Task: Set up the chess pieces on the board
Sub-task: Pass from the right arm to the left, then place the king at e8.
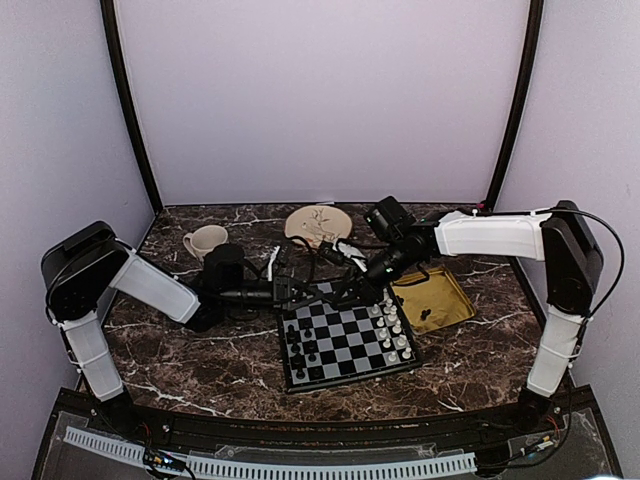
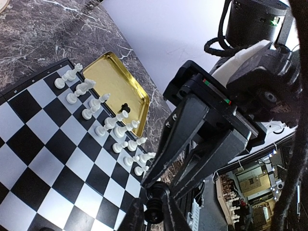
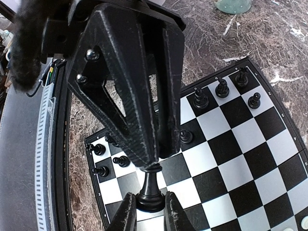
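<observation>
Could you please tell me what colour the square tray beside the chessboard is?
Golden yellow; the tray shows best in the left wrist view.

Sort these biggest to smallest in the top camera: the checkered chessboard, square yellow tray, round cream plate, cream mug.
1. black-and-white checkered chessboard
2. square yellow tray
3. round cream plate, partly hidden
4. cream mug
The plate sits farther back, so tray over plate is unsure.
</observation>
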Controlling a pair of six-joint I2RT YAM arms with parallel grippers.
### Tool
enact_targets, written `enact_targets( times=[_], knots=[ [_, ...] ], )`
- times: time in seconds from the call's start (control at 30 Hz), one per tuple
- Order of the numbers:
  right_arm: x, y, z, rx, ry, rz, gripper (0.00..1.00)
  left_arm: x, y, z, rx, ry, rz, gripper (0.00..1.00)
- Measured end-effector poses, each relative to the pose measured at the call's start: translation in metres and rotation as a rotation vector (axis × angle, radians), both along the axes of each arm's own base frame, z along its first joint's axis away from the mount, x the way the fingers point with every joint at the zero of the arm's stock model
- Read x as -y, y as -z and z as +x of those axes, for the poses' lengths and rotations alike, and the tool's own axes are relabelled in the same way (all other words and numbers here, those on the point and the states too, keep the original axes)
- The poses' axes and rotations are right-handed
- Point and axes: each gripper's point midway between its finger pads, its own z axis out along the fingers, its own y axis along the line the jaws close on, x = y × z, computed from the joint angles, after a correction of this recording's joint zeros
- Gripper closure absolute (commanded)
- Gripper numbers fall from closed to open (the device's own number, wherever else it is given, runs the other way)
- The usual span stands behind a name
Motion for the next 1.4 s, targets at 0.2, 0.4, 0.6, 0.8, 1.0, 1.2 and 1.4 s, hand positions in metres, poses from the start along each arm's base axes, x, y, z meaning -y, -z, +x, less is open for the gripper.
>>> enact_targets(
  times=[0.2,0.4,0.6,0.8,1.0,1.2,1.4],
  knots=[
    [0.001,0.001,0.0,0.001,-0.003,-0.003,0.65,0.001,-0.001,-0.001,0.001,0.008,-0.002,0.95],
    [0.008,-0.003,0.004,0.031,0.008,-0.015,0.0,0.0,-0.007,-0.001,0.053,0.03,0.068,0.95],
    [0.042,-0.043,0.011,0.157,0.067,0.038,0.0,-0.015,-0.066,0.01,0.315,-0.007,0.226,0.95],
    [0.079,-0.055,0.042,0.268,0.239,0.049,0.0,-0.053,-0.082,0.012,0.502,-0.052,0.475,0.94],
    [0.095,-0.038,0.053,0.21,0.276,0.043,0.11,-0.083,-0.035,0.005,0.501,0.014,0.727,0.94],
    [0.093,-0.039,0.05,0.217,0.246,0.057,0.18,-0.088,-0.009,0.001,0.51,0.078,0.818,0.93],
    [0.092,-0.039,0.049,0.225,0.227,0.065,0.19,-0.081,0.019,-0.005,0.518,0.163,0.872,0.93]
  ],
)
